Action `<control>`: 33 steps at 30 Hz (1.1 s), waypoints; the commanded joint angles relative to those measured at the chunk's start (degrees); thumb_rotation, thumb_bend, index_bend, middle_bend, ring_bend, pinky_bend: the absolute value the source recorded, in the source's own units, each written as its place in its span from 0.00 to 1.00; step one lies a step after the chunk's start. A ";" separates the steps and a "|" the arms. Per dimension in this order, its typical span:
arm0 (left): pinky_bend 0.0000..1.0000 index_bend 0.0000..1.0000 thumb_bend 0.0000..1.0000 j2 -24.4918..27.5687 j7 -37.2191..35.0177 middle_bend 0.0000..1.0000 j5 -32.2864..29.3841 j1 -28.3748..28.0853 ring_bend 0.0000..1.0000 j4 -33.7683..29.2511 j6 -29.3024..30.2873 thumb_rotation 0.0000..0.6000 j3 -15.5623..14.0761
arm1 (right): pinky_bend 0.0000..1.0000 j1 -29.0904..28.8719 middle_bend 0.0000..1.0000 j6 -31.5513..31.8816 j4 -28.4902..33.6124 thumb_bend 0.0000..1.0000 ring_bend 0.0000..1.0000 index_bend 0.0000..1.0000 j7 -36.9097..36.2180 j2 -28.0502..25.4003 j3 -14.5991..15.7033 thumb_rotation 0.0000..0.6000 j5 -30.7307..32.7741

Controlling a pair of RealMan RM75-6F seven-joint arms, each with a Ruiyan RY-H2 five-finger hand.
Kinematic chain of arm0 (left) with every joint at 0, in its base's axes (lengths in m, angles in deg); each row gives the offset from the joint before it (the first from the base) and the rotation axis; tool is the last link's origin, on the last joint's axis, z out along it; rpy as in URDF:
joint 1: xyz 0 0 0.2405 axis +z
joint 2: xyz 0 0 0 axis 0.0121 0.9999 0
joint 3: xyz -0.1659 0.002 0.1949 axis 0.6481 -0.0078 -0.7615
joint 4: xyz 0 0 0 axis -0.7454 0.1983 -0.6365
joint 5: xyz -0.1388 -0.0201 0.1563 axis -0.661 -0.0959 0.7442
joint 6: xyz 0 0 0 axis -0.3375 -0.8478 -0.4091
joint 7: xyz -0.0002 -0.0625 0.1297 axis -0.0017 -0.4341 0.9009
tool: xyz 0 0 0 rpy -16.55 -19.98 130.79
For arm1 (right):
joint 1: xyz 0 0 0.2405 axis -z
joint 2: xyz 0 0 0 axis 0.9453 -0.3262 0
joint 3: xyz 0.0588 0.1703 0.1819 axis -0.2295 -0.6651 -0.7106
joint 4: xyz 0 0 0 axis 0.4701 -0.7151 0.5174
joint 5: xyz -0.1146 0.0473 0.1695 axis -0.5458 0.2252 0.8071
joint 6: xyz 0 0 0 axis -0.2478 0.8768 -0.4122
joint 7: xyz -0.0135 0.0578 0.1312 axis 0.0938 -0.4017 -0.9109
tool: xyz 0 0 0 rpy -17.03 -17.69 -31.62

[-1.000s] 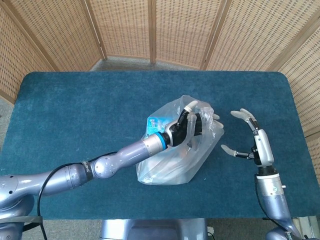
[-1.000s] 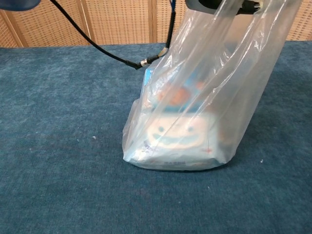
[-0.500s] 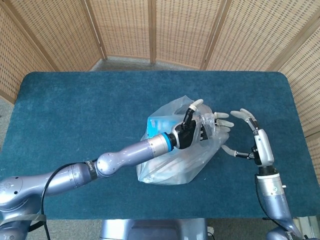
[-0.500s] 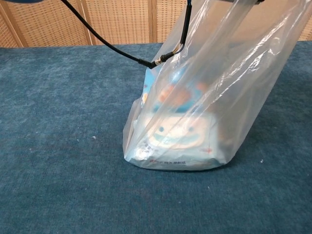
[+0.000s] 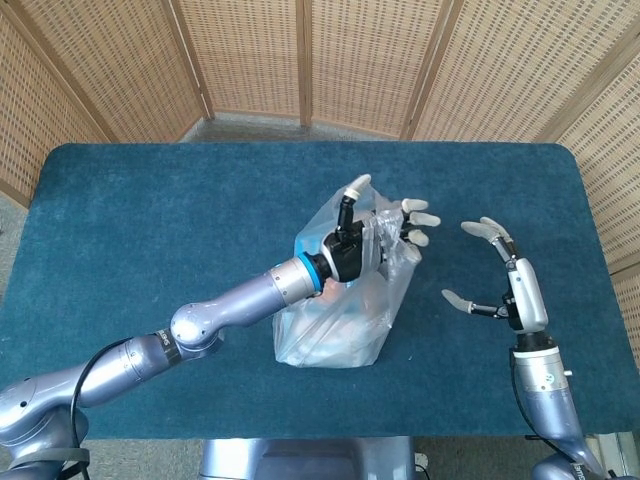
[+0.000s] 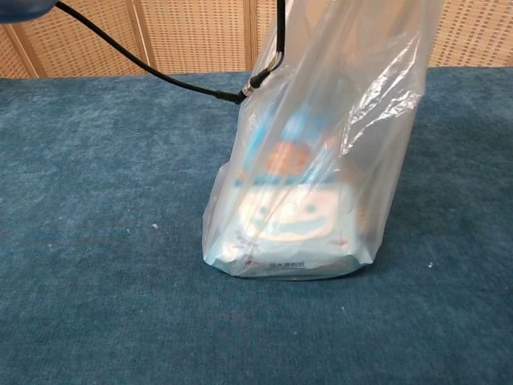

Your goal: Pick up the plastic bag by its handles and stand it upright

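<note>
Blue table (image 5: pixel 150 220) – left hand (image 5: pixel 375 235) holds plastic bag (image 6: pixel 313 160) upright.

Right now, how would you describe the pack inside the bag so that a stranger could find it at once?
Start from the blue table and go to the clear plastic bag standing near its middle, with the left hand at its top. At the bottom of the bag lies the pack, white and light blue with a smiling cartoon face. It is the only printed, colourful thing there.

Your table (image 5: pixel 150 220), covered in blue carpet, carries only the clear plastic bag (image 6: pixel 309 184), standing near its centre, apparently with a printed pack inside.
</note>
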 commanded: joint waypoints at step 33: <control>0.76 0.61 0.41 10.29 -1.30 0.64 -1.36 3.10 0.71 -13.23 10.81 0.00 3.94 | 0.09 6.64 0.22 0.89 -5.38 0.13 0.11 0.23 26.73 -3.25 9.99 1.00 -0.15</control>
